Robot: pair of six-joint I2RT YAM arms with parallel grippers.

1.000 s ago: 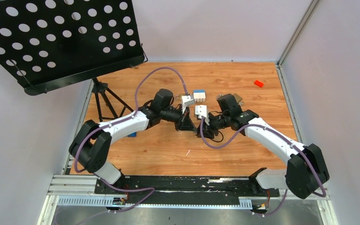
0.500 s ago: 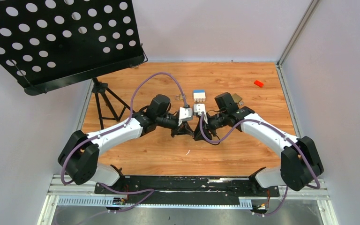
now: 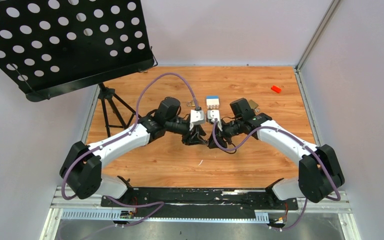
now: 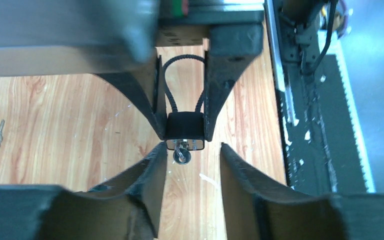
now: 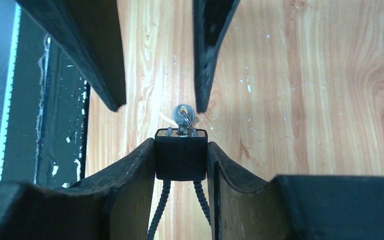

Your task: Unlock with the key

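Observation:
In the right wrist view my right gripper (image 5: pixel 180 146) is shut on the blocky black body of a cable lock (image 5: pixel 181 162), whose black cable loop hangs back between the fingers. The key (image 5: pixel 184 114) sits in the lock's end face with its round grey head sticking out. My left gripper (image 4: pixel 191 150) faces it, open. The key head (image 4: pixel 182 156) lies between the left gripper's fingertips, close to the left one, with a gap to the other. From above, the two grippers (image 3: pixel 198 138) (image 3: pixel 211 142) meet tip to tip over the wooden table.
A blue and white block (image 3: pixel 212 102) and a brass padlock (image 3: pixel 252 105) lie just behind the grippers. A red block (image 3: pixel 276 89) sits at the far right. A perforated black music stand (image 3: pixel 65 40) on a tripod (image 3: pixel 111 107) overhangs the far left.
Both grippers have stayed in about the same place with the lock between them. The left gripper's jaws have parted from the key head.

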